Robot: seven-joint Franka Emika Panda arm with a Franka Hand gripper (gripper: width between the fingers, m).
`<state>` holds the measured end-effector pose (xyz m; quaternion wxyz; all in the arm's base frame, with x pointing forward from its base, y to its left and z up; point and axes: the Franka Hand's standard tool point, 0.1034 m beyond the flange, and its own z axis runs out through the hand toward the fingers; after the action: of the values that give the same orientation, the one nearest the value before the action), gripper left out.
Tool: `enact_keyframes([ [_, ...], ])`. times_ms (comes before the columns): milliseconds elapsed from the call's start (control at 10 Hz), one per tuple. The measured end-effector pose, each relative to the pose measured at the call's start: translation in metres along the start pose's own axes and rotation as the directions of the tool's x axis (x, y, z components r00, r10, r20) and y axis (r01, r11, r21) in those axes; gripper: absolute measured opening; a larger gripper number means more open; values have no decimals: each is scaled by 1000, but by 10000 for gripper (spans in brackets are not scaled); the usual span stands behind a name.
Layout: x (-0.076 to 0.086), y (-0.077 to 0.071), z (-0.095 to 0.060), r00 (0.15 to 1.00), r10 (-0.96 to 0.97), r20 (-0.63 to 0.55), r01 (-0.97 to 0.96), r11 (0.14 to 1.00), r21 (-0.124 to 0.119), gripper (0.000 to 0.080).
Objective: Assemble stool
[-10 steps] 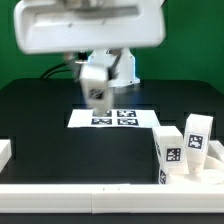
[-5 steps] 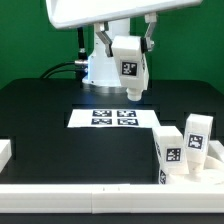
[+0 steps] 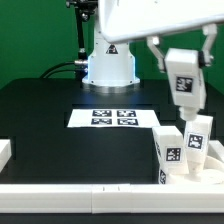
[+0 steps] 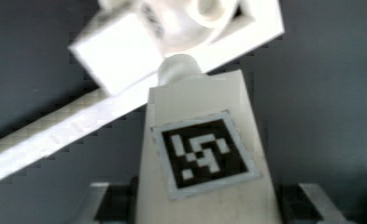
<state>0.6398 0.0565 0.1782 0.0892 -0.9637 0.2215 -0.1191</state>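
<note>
My gripper [image 3: 183, 62] is shut on a white stool leg [image 3: 184, 88] with a black-and-white tag, and holds it in the air at the exterior view's right. The leg hangs just above two other tagged white legs, one [image 3: 168, 155] nearer the front and one [image 3: 198, 140] further right, both standing by the table's right edge. In the wrist view the held leg [image 4: 201, 140] fills the middle between my gripper's [image 4: 206, 205] two dark fingers [image 4: 109, 200], with a white part [image 4: 153, 40] under its tip. The round seat disc is at the exterior view's lower right.
The marker board [image 3: 115, 117] lies flat on the black table in front of the robot base [image 3: 110, 65]. A white rim [image 3: 90, 188] runs along the table's front edge, with a white block [image 3: 5, 152] at its left end.
My gripper has carried the leg from above the marker board to the exterior view's right and now holds it over the two standing legs.
</note>
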Motion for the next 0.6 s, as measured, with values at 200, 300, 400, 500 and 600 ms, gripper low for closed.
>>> enact_keyframes([
  [200,2,3,-1,1000,2,-2,-2,1000,-1,324],
  [300,1,3,0,1000,1,-1,-1,1000,-2,324],
  [400,0,1,3,1000,8,-9,-8,1000,-1,324],
  [500,-4,-8,15,997,20,-77,-19,1000,12,324],
  [600,-10,-17,26,994,35,-104,-33,999,17,324],
])
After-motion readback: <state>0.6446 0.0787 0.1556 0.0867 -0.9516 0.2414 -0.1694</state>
